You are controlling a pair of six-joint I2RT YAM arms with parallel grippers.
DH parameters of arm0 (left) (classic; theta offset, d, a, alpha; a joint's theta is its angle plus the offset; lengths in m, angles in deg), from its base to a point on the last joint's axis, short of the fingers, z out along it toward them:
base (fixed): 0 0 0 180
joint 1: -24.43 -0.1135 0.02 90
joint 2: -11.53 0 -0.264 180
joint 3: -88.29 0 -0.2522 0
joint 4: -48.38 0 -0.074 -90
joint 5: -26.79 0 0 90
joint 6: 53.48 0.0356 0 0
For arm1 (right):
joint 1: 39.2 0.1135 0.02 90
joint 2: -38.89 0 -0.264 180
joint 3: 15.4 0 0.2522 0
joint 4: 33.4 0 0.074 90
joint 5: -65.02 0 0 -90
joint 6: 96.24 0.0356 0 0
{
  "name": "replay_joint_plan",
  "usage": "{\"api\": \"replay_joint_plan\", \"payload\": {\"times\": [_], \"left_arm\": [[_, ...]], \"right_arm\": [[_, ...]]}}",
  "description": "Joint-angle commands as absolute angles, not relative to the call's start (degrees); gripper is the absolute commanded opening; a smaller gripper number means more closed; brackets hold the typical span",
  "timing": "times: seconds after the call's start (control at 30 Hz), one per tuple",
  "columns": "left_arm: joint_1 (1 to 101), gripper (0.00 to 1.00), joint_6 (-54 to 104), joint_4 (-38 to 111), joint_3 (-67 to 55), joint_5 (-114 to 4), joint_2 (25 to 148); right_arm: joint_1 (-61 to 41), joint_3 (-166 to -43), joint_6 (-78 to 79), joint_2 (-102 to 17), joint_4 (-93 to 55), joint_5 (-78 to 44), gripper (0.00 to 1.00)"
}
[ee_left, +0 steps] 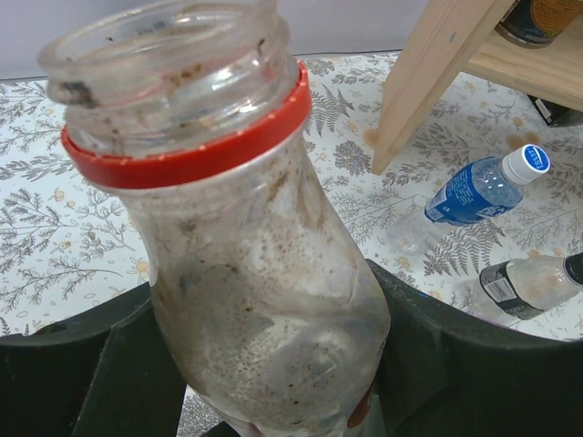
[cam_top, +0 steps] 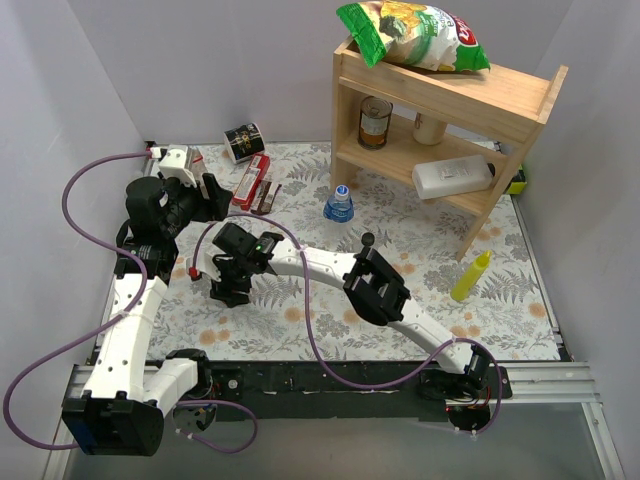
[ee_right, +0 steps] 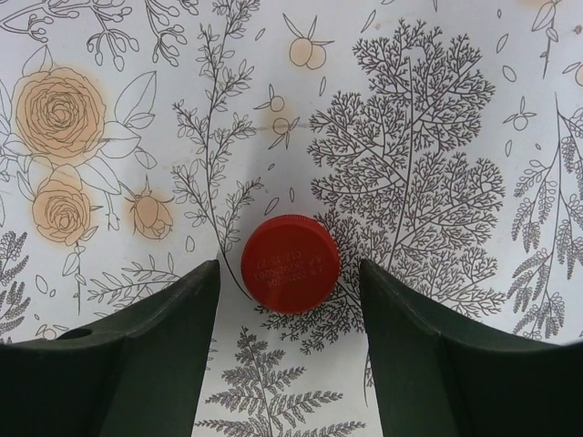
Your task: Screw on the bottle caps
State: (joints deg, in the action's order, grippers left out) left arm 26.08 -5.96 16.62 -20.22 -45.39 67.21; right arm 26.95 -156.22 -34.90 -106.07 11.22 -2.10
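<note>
My left gripper (ee_left: 273,373) is shut on a clear, grimy bottle (ee_left: 264,300) with a red neck ring and an open, capless mouth (ee_left: 168,45). In the top view this gripper (cam_top: 207,196) is raised at the left. My right gripper (ee_right: 290,278) is open and points down at the floral mat, with the red cap (ee_right: 291,263) lying flat between its fingertips, untouched. The blue-label bottle (ee_left: 474,189) wears its blue-and-white cap (ee_left: 528,162) and shows at mid-table in the top view (cam_top: 339,205). The dark-label bottle (ee_left: 524,284) stands beside it with a black cap (ee_left: 574,267).
A wooden shelf (cam_top: 440,110) stands at the back right with a chips bag (cam_top: 410,30), a can (cam_top: 375,122) and a white jug (cam_top: 455,175). A yellow squeeze bottle (cam_top: 470,275) stands by its leg. A red pack (cam_top: 250,180) and a small tin (cam_top: 242,140) lie at the back left.
</note>
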Motion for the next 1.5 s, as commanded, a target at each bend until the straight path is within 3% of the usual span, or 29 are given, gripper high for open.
{"api": "replay_joint_plan", "payload": {"times": [0.0,0.27,0.6,0.77,1.03,1.17,1.47], "left_arm": [[25.84,0.00,-6.28,16.78,-20.56,-44.49,65.76],[25.84,0.00,-6.55,16.95,-20.91,-44.05,65.76],[25.84,0.00,-4.88,16.95,-21.26,-42.65,66.55],[26.80,0.00,3.00,23.53,-20.66,-41.51,69.70],[26.89,0.00,13.39,23.19,-8.25,-19.58,86.05],[28.82,0.00,24.63,17.23,-13.42,-13.21,84.57],[38.75,0.00,41.26,5.17,-33.10,-13.29,67.99]], "right_arm": [[27.51,-158.27,-34.80,-107.53,9.98,-0.89,0.69],[27.51,-158.01,-34.98,-107.80,9.19,-0.89,0.65],[27.42,-155.55,-38.93,-104.47,14.37,0.69,0.42],[24.71,-144.93,-41.65,-89.37,18.32,3.84,0.36],[14.25,-138.93,-45.88,-62.75,35.63,7.89,0.36],[7.05,-137.10,-45.70,-54.72,35.31,10.61,0.36],[4.92,-128.13,-43.07,-43.73,30.65,14.76,0.38]]}}
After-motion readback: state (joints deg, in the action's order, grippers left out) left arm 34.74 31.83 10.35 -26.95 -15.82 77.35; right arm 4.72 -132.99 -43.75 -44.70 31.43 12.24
